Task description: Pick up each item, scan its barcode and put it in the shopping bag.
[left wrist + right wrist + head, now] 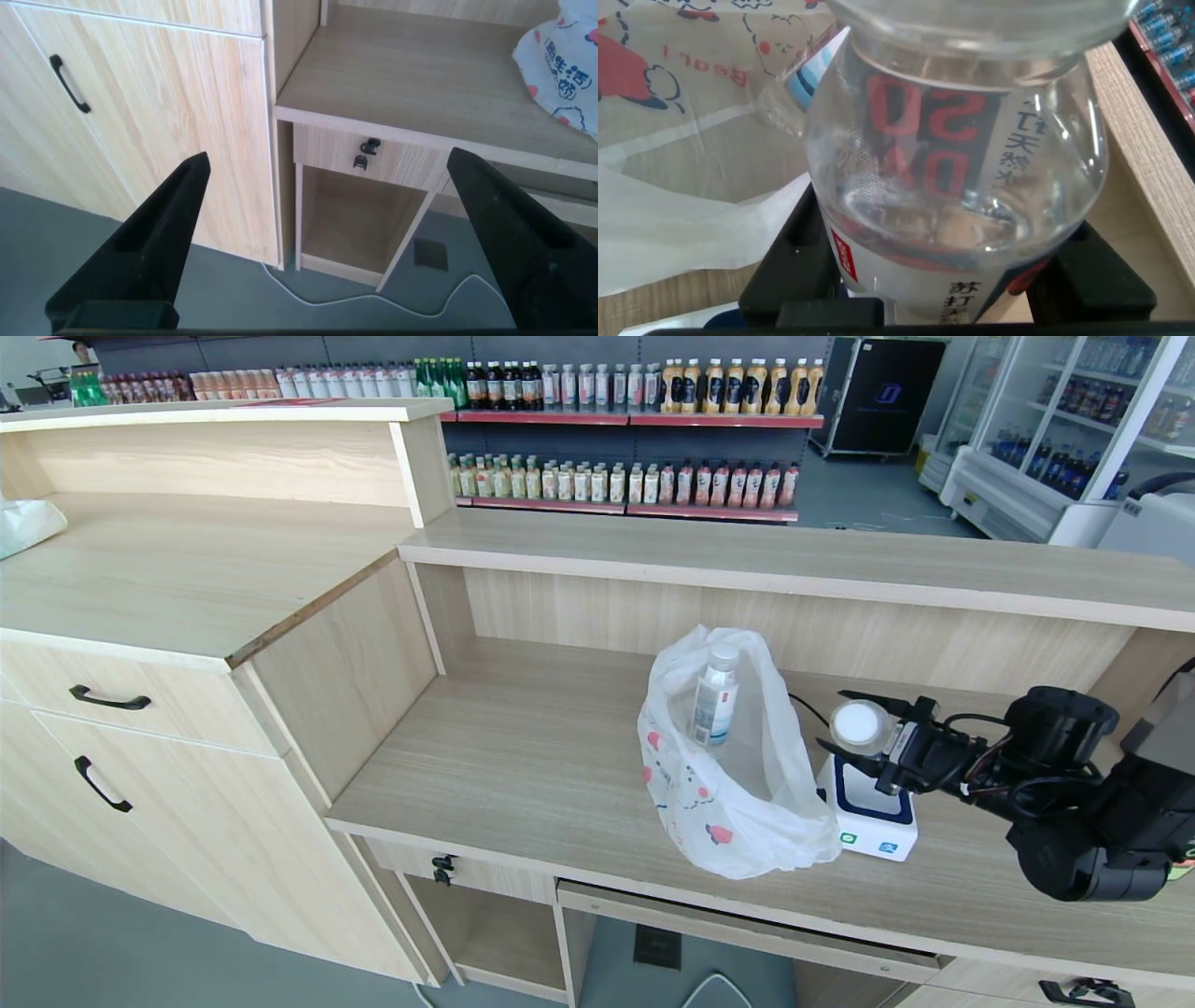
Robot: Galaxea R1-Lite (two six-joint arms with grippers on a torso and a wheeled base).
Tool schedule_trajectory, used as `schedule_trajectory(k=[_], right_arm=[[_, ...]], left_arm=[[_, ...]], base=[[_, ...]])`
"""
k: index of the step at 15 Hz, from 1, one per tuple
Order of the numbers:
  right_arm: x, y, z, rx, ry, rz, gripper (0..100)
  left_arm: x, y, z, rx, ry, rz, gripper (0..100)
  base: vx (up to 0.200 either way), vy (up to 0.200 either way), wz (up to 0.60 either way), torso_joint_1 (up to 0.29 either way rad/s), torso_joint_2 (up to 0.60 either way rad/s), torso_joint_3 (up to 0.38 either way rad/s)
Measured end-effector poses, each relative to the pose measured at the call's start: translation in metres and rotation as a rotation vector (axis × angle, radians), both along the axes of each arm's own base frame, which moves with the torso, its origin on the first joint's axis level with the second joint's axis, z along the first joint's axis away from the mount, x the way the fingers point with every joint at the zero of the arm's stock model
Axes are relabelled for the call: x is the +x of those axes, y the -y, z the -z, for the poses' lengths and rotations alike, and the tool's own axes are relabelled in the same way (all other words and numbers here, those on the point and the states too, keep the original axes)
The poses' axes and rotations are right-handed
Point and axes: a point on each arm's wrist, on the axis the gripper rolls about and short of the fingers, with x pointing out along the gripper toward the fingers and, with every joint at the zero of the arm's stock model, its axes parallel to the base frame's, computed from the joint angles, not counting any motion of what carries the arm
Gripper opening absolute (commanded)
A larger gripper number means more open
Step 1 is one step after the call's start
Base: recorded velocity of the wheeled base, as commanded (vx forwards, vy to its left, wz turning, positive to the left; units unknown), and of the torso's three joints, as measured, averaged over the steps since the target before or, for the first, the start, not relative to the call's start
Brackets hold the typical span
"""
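A clear plastic bottle (861,726) with a red printed label (962,187) is held with its white cap facing up. My right gripper (845,723) is shut on it, just above the white scanner box (873,814) with a blue frame. The white printed shopping bag (738,793) stands open on the counter directly left of the scanner, with another white-capped bottle (715,695) upright inside. In the right wrist view the bag (701,140) lies close behind the held bottle. My left gripper (327,243) is held open and high in front of the counter, nothing between its fingers (140,252).
The wooden counter (523,747) has a raised back ledge and a taller section on its left with drawer handles (109,700). Under the counter edge is a locked drawer (364,154) and an open alcove. Drink shelves (635,420) and fridges stand behind.
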Motion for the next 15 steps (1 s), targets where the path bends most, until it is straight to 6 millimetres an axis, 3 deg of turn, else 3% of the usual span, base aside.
schedule_trajectory(k=[10,15], right_arm=[[0.002,-0.009,0.002,0.002,-0.006,-0.026,0],[-0.016,-0.011,-0.017,0.003,-0.130,-0.077,0]], left_arm=[[0.000,0.000,0.000,0.000,0.000,0.000,100],[0.000,0.000,0.000,0.000,0.000,0.000,100]], base=[[0.000,0.000,0.00,0.000,0.00,0.000],[0.000,0.000,0.00,0.000,0.00,0.000]])
